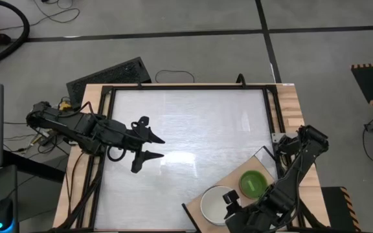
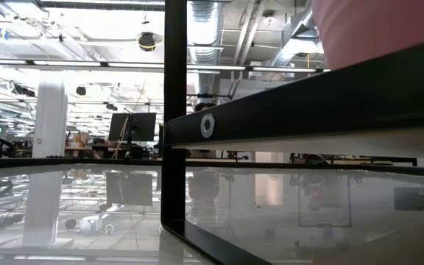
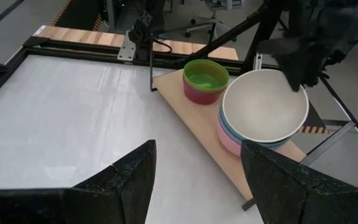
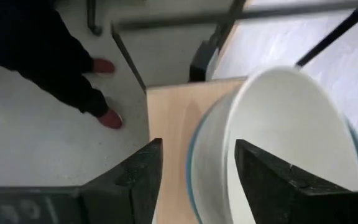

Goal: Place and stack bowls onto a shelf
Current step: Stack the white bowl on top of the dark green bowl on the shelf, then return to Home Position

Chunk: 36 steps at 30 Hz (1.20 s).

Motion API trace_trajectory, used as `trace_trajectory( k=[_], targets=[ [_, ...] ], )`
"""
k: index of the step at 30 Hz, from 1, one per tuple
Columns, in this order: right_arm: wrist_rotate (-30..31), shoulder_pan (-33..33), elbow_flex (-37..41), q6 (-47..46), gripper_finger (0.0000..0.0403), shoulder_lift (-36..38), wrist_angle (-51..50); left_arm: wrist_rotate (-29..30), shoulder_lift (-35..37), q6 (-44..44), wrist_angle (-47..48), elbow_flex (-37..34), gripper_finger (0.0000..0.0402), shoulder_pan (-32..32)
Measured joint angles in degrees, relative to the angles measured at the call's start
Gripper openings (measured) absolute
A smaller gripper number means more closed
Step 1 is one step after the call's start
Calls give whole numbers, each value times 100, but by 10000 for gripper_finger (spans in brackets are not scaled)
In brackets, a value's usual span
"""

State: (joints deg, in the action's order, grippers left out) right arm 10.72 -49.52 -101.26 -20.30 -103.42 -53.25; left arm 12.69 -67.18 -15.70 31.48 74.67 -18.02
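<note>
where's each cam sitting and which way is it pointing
High: overhead, straight down on the table; both arms, left gripper open.
Low: table height, level across into the room; no arm seen.
Left wrist: past its own fingers toward the shelf.
Right wrist: past its fingers, down on the shelf edge.
Shared: white bowl in both wrist views and the high view.

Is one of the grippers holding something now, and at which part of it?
Left gripper is open over the table, holding nothing. Right gripper is at the cream-white bowl rim atop a stack on the shelf; a grip cannot be told.
</note>
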Motion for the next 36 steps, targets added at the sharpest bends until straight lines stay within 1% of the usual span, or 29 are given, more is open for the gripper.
trace_trajectory(
  k=[3, 6, 7, 9, 11, 13, 14, 16, 18, 21, 23, 27, 32, 36],
  targets=[
    [0, -54, -322, 94, 223, 4, 4, 0, 0, 0, 0, 0, 219, 0],
    [21, -113, -712, 64, 203, 4, -224, 0, 0, 0, 3, 0, 219, 0],
    [147, -125, -820, -64, 192, 6, -352, -2, 0, 0, 3, 0, 219, 0],
    [442, -182, -923, -472, 158, 21, -617, 0, 0, 0, 3, 0, 219, 0],
    [789, -257, -921, -944, 103, 14, -815, 1, 0, 0, 4, 0, 219, 0],
    [1256, -406, -903, -1373, 38, -1, -993, 17, 0, 0, 5, 0, 219, 0],
    [1510, -480, -859, -1525, 22, -2, -934, 37, 0, 0, 5, 0, 219, 0],
    [2165, -603, -707, -1947, 21, -13, -729, 108, 0, 2, 9, 0, 219, 0],
    [2727, -810, -621, -2370, 23, -49, -843, 160, 0, 0, 11, 0, 219, 0],
    [3168, -944, -601, -2776, 18, -151, -886, 173, 0, 54, 12, 0, 219, 1],
    [3255, -1009, -551, -3037, 18, -267, -999, 227, -2, 101, 13, 0, 219, 0],
    [3243, -979, -469, -3335, 18, -538, -1009, 317, -2, 105, 11, 0, 219, 0],
    [3207, -968, -430, -3521, 18, -821, -1021, 320, -2, 101, 11, -2, 219, 0],
    [3208, -974, -432, -3536, 35, -789, -1016, 321, -2, 101, 9, -2, 219, 0]
  ],
)
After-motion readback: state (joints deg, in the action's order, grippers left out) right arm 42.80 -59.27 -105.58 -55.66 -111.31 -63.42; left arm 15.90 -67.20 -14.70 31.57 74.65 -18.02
